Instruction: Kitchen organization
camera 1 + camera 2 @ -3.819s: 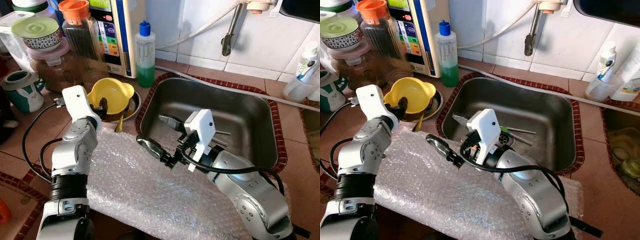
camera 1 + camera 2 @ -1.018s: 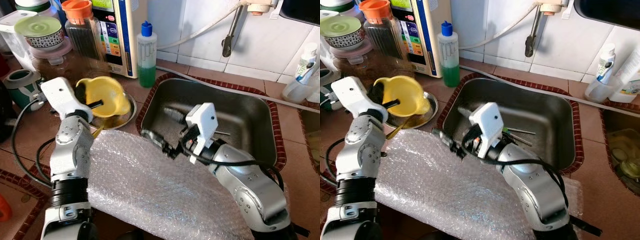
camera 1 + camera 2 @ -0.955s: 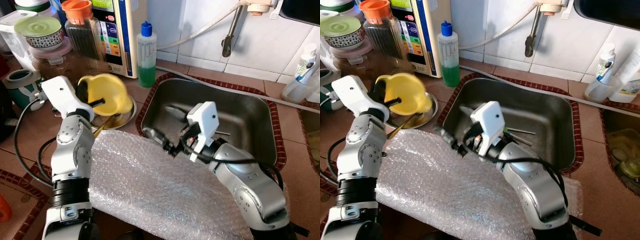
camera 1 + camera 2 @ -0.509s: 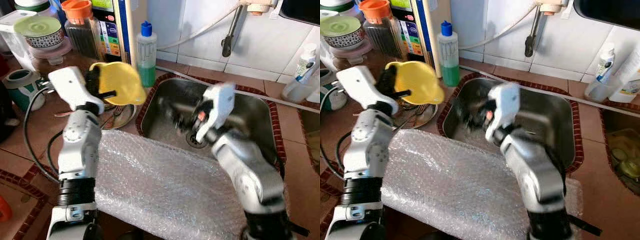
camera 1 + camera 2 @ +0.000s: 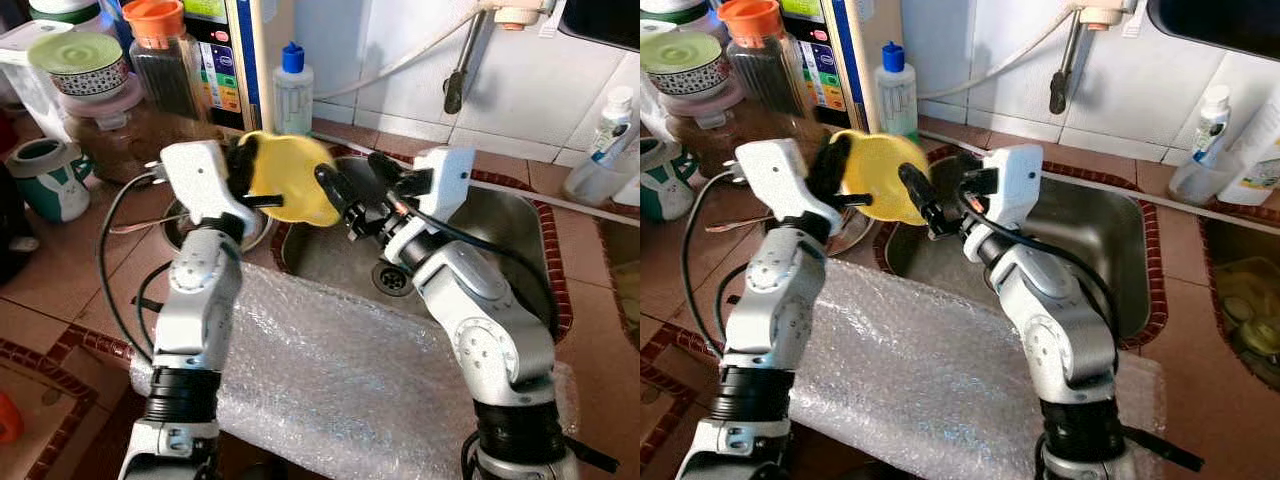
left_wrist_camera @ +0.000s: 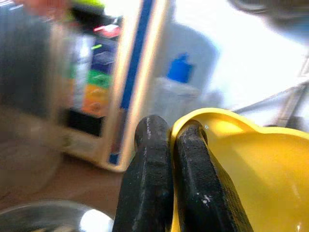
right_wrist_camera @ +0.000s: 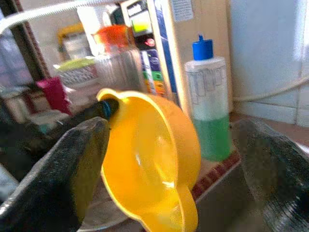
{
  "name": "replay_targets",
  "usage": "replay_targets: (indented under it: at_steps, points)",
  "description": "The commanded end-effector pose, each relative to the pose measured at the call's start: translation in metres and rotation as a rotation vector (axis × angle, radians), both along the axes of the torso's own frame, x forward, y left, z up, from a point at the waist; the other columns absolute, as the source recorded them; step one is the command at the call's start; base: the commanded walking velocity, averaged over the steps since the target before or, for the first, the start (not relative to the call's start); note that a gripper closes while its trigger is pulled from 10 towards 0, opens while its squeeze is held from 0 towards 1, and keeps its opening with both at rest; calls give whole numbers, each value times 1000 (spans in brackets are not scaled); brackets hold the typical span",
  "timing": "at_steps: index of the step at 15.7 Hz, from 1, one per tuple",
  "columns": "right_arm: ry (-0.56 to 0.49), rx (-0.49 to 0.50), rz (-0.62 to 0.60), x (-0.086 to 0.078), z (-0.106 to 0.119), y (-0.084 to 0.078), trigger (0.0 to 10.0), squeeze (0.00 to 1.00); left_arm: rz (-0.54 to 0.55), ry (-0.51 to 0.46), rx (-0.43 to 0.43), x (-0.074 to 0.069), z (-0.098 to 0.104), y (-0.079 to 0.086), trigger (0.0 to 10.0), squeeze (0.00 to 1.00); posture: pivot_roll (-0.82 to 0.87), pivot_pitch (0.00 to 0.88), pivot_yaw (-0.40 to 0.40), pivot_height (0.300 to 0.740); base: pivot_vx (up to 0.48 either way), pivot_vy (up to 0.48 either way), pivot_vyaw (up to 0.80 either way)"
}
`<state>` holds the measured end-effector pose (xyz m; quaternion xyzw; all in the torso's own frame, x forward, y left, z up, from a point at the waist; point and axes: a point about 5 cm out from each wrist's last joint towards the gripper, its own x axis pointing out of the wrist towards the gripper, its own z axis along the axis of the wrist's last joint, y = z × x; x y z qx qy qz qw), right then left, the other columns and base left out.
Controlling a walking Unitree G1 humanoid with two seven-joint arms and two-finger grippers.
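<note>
A yellow plastic bowl (image 5: 290, 182) hangs tilted in the air over the left rim of the steel sink (image 5: 500, 235). My left gripper (image 5: 250, 180) is shut on the bowl's rim; in the left wrist view the two black fingers (image 6: 149, 174) pinch the yellow edge (image 6: 260, 169). My right gripper (image 5: 348, 168) is open just right of the bowl, with its fingers spread toward it. The right wrist view shows the bowl (image 7: 149, 145) between those spread fingers (image 7: 63, 174), not touching them.
Bubble wrap (image 5: 330, 370) covers the counter in front. A metal plate (image 5: 180, 222) with a spoon lies left of the sink. A green soap bottle (image 5: 292, 90), jars (image 5: 160, 60) and a mug (image 5: 45, 180) stand behind. A tap (image 5: 457, 75) hangs over the sink.
My left arm has lifted the yellow bowl off the metal plate and carried it right to the sink's edge. My right gripper has risen from the sink and turned toward the bowl.
</note>
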<state>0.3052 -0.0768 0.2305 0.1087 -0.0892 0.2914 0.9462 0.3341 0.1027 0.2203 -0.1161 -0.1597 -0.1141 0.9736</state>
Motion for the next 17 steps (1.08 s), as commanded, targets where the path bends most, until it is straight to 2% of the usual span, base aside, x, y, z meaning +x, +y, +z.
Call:
replay_targets:
  at_steps: [1, 3, 4, 5, 10, 12, 13, 17]
  points:
    - [-20, -35, -28, 4, 2, 2, 10000, 0, -60, -61, 23, -7, 10, -14, 0, 0, -10, 105, 8, 740, 0, 0, 0]
    - [-23, -68, -67, 7, 0, 1, 10000, 0, -71, -63, 21, -8, 10, -17, 0, 0, -11, 106, 10, 740, 0, 0, 0]
    - [-13, -88, -89, 11, -4, -1, 7020, 0, -85, -67, 15, -9, 11, -19, 0, 0, -9, 108, 10, 740, 0, 0, 0]
    - [-7, -107, -120, 14, -7, -3, 0, 0, -96, -70, 15, -10, 12, -21, 0, 0, -8, 109, 11, 740, 0, 0, 0]
    - [-4, -132, -229, 24, -10, -15, 0, 0, -96, -67, 21, -13, 10, -19, 0, 0, -4, 116, 10, 740, 0, 0, 0]
    - [-3, -134, -238, 25, -10, -16, 0, 0, -96, -67, 21, -13, 10, -19, 0, 0, -4, 116, 10, 740, 0, 0, 0]
    - [-5, -136, -288, 27, -11, -22, 0, 0, -106, -81, 41, -15, 11, -21, 0, 0, -7, 115, 12, 740, 0, 0, 0]
    - [12, -141, -320, 31, -14, -27, 0, 0, -124, -92, 47, -16, 12, -25, 0, 0, -9, 113, 13, 740, 0, 0, 0]
